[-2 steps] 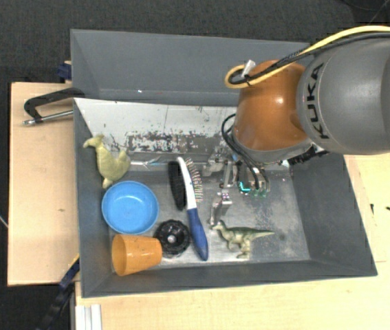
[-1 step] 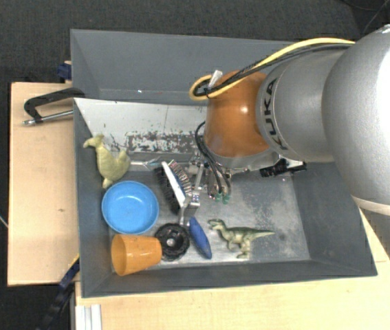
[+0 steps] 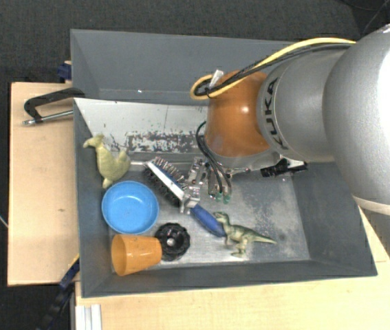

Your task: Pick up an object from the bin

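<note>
Claw hangs low over the bin floor, under the orange wrist cover. Whether it is spread or closed cannot be told, as the wrist shades it. Nearest item is the brush, directly beside the claw and possibly touching it. Its long axis runs diagonally: the black bristle head lies up and view-left of the claw, the blue handle just below it. A green dinosaur lies below-right, past the handle. Bowl, cup and disc lie farther left. Judgement: a grasp should cross the brush's axis.
</note>
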You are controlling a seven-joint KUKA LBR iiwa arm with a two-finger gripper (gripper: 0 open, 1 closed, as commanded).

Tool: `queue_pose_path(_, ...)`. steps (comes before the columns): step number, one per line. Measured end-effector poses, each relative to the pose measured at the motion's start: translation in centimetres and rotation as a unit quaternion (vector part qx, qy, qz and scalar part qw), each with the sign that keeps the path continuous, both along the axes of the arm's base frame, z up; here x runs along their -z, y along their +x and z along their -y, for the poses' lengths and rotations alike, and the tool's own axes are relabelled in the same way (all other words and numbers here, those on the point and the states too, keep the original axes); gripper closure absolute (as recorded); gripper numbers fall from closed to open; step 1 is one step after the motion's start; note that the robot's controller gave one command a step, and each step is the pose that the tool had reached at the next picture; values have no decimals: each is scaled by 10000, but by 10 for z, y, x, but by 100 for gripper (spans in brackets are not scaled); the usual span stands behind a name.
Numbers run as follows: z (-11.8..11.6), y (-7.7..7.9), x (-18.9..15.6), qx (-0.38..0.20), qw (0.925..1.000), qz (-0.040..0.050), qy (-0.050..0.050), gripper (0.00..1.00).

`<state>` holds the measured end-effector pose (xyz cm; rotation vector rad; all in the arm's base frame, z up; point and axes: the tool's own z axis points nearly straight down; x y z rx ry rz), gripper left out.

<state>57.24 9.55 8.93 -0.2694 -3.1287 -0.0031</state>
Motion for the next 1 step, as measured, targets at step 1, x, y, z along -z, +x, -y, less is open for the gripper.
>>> queue_pose_path(1, 26, 20, -106, -155, 9999, 71, -4, 100)
